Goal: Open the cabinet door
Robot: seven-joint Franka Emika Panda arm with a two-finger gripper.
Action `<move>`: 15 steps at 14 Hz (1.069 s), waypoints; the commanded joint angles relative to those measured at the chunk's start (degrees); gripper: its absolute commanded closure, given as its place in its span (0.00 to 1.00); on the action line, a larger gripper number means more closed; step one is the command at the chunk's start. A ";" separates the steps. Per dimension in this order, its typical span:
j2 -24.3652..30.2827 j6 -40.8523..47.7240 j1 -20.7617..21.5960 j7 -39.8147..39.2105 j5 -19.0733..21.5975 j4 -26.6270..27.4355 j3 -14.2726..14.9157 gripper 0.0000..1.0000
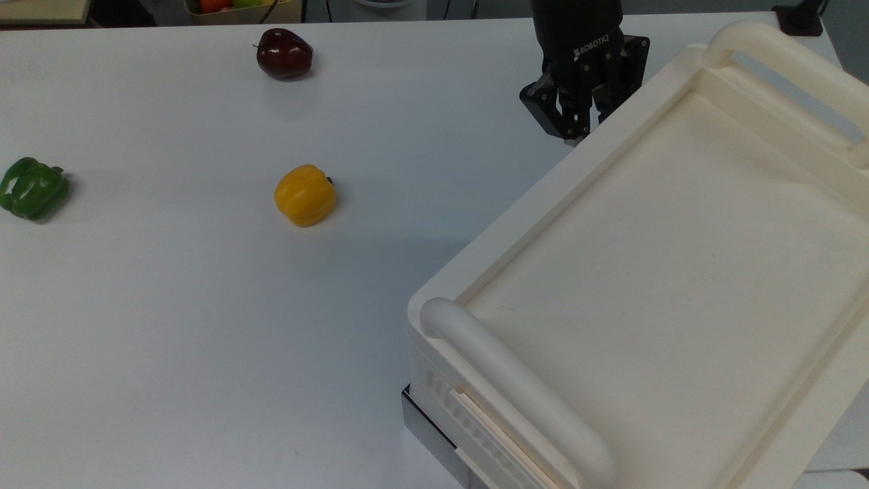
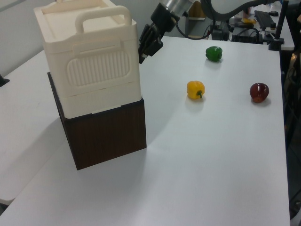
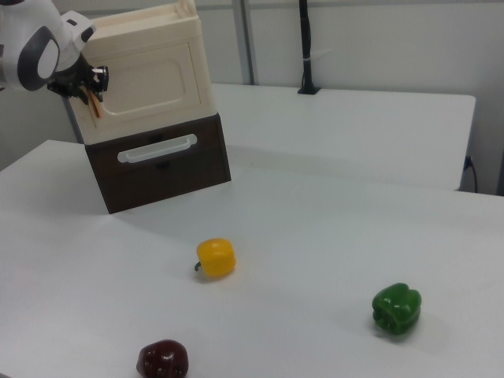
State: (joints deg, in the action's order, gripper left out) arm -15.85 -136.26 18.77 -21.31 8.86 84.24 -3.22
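Right view, L to R: your gripper (image 3: 90,88) sits at the left edge of the door (image 3: 150,79), by a copper-brown bit; spread or pressed together, can't tell. Door is the cabinet's cream upper front, above a dark drawer (image 3: 161,161). On the bench (image 3: 331,228): apple (image 3: 161,359), yellow pepper (image 3: 215,257), green pepper (image 3: 396,311), well apart.

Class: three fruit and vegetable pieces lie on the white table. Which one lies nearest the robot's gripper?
The yellow pepper. It lies mid-table, closer to the gripper at the cabinet's corner than the green pepper or the dark red apple, judged across the views.
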 commanded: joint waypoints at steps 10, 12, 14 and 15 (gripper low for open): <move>3.89 3.44 0.39 -1.01 0.90 2.16 0.41 1.00; 5.38 9.13 -0.66 -1.19 0.90 2.16 0.67 1.00; 6.44 13.19 -1.98 -1.63 0.90 2.16 0.85 1.00; 6.62 15.21 -2.59 -1.72 0.90 2.16 0.85 1.00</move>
State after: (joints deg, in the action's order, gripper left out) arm -13.09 -127.54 17.63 -21.94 8.85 84.28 -2.55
